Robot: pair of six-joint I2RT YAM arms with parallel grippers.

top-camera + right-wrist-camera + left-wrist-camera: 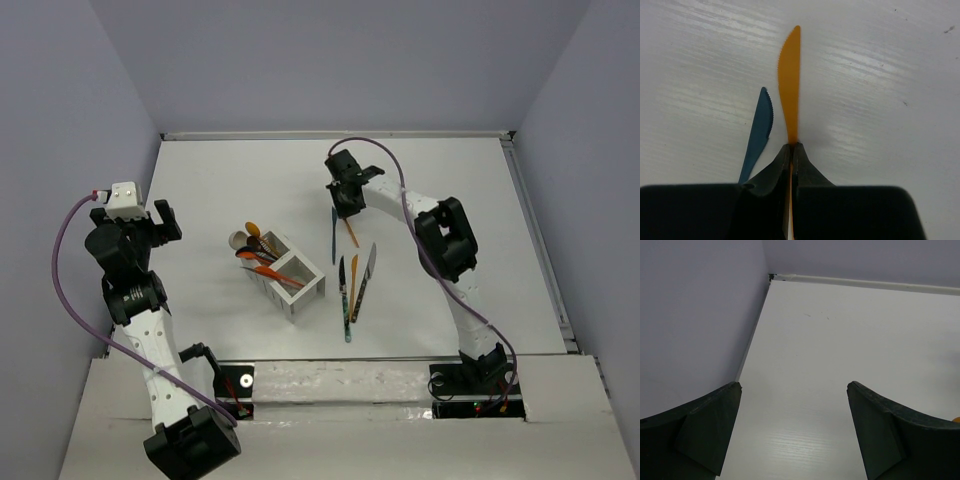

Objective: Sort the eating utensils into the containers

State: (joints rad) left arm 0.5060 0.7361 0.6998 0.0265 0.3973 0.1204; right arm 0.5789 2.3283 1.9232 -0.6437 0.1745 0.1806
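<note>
R arm stretched fwd, end effector pinching orange knife.

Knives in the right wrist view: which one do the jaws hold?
The orange knife, its handle end pinched in the right gripper. The blue knife beside it lies loose, outside the jaws.

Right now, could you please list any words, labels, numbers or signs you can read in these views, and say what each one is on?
None: no writing, number or sign shows on the orange knife, the blue knife or the white box.
</note>
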